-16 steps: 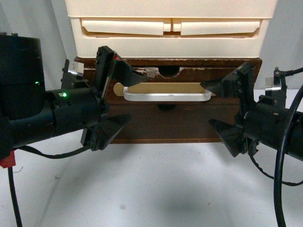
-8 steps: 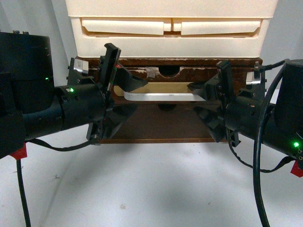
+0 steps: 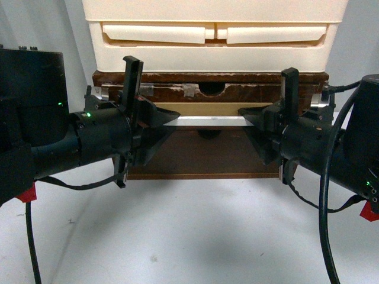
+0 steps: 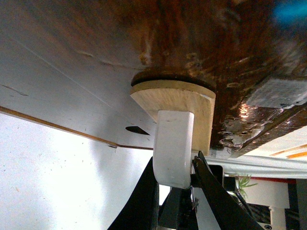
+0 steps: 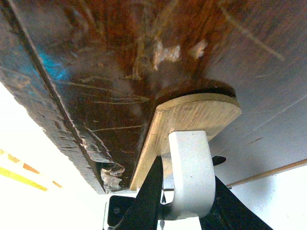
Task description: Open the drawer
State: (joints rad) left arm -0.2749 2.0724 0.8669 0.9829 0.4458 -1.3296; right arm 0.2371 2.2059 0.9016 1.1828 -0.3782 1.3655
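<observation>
Under the cream plastic drawers (image 3: 213, 56), whose top is cut off, I see the dark drawer (image 3: 254, 93). My left claw (image 3: 175, 118) and right claw (image 3: 244, 117) each pinch an end of its white handle (image 3: 210, 121), so from the front only its middle shows.

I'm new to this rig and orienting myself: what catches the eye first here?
From either side, the black left end effector and right end effector each clamp one end of the white bar handle. That handle sits on a dark-brown wooden drawer with a chipped, taped top edge, under a cream plastic drawer unit.
</observation>
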